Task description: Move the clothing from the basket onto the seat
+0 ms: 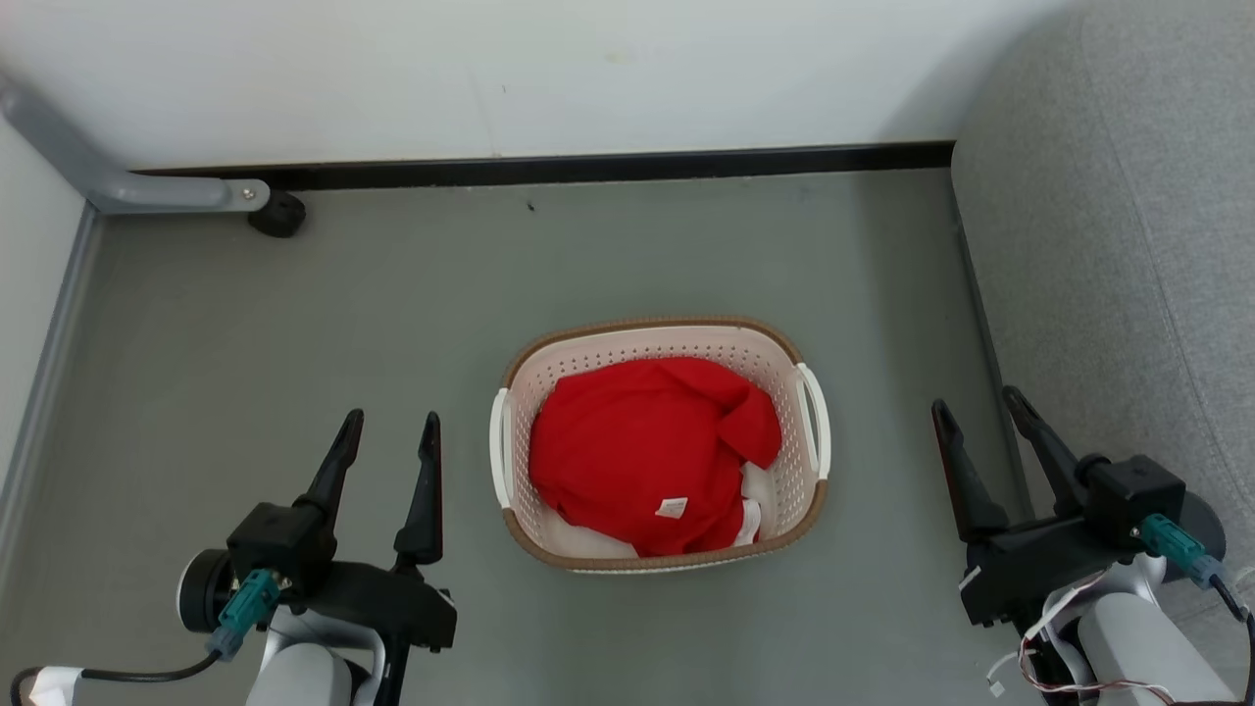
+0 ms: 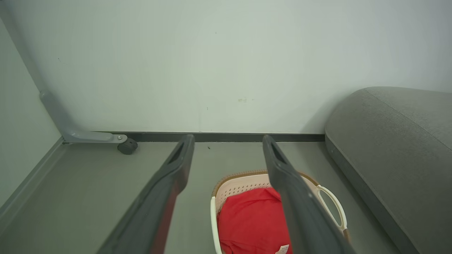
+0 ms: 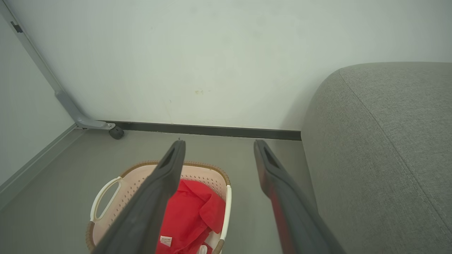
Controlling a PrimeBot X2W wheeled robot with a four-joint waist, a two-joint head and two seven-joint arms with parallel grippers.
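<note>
- Your left gripper point(image 1: 392, 419) is hovering over the grey floor point(image 1: 294, 324) left of the basket, its two long dark fingers standing wide apart and holding nothing.
- Your right gripper point(image 1: 975, 402) is waiting between basket and seat, jaws likewise spread and empty.
- The bright red soft garments point(image 1: 647, 451) are lying bunched inside the cream-white oval perforated plastic basket point(image 1: 667, 326), between both grippers.
- The large grey upholstered sofa cushion point(image 1: 1128, 245) is lying to your right; no red fabric is resting on its visible part, so I am judging the whole transfer is left to do.
- A grey metal leg with a black caster point(image 1: 276, 214) is standing by the wall, well apart; nothing seems to be blocking the way.
</note>
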